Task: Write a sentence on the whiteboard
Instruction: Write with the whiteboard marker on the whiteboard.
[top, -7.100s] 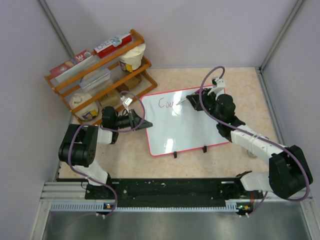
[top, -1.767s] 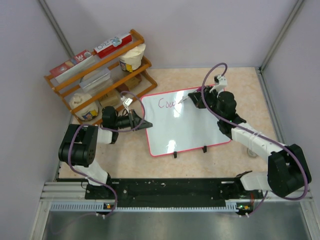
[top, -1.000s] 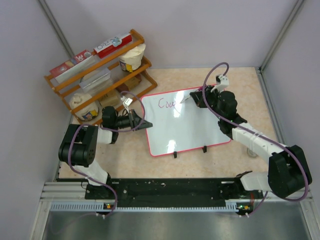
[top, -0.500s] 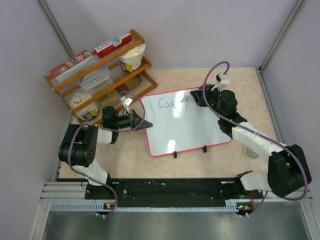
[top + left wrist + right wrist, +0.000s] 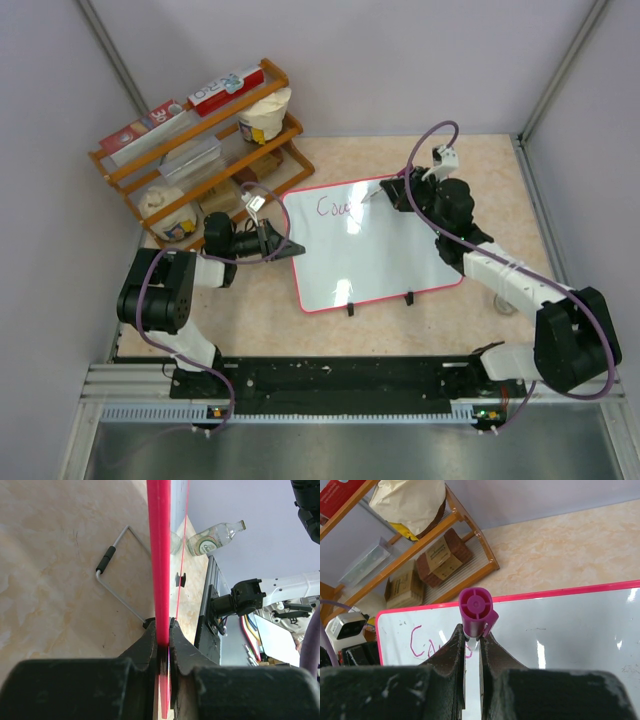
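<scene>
Purple marker point(image 5: 476, 607): stands steeply between the fingers of the right gripper point(image 5: 471, 640), butt end towards the wrist camera. Its tip is hidden below the fingers, so I cannot tell if it touches the board.
Right gripper state: jaws nearly closed, pinching the marker barrel.
Left gripper point(image 5: 163, 630) state: jaws all but closed, with only the whiteboard's rim between them, clamping the board's left edge.
Step in hand: by my reading, writing the first word, with most of the sentence not yet written.
Doing it well: keep the pen steep and the pressure light and even, so the thin line neither skips nor drags the board. Carry the strokes rightward along the far edge in small, letter-sized moves. Leave room beneath for a second line. The left clamp should hold firm, so the board does not slide under the pen.
Risk: pressing too hard could tilt the marker in the pinch.
Whiteboard point(image 5: 385, 255) position: on the table point(image 5: 480, 165) between the two arms, turned slightly, just in front of a wooden rack point(image 5: 130, 170).
Whiteboard look: large, glossy white with light glare, a thin pink-red rim, rounded corners and two small black clips on the near edge.
Sentence point(image 5: 337, 208) look: a few purplish-pink cursive letters starting "Cou" in the far left corner, just left of the pen. The rest of the board is blank.
</scene>
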Motion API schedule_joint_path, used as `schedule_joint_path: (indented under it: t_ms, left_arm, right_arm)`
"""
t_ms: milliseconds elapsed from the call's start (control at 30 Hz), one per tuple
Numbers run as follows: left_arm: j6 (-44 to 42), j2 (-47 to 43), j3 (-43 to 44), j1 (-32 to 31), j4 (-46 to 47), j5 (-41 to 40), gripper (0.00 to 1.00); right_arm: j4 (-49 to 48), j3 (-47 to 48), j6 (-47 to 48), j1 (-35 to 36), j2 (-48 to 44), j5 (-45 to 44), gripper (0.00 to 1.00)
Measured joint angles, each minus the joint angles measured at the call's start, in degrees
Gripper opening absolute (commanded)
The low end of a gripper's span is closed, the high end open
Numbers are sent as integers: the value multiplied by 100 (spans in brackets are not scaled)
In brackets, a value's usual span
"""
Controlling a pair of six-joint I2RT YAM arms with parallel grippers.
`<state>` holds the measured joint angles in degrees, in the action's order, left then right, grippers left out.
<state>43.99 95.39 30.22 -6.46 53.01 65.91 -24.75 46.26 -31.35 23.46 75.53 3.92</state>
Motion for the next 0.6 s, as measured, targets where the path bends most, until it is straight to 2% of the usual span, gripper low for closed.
schedule_joint_path:
  t_ms: [600]
  left_arm:
    - [0,0,2,0,2,7,0]
  right_arm:
    - [-57,0,2,0,2,-15,0]
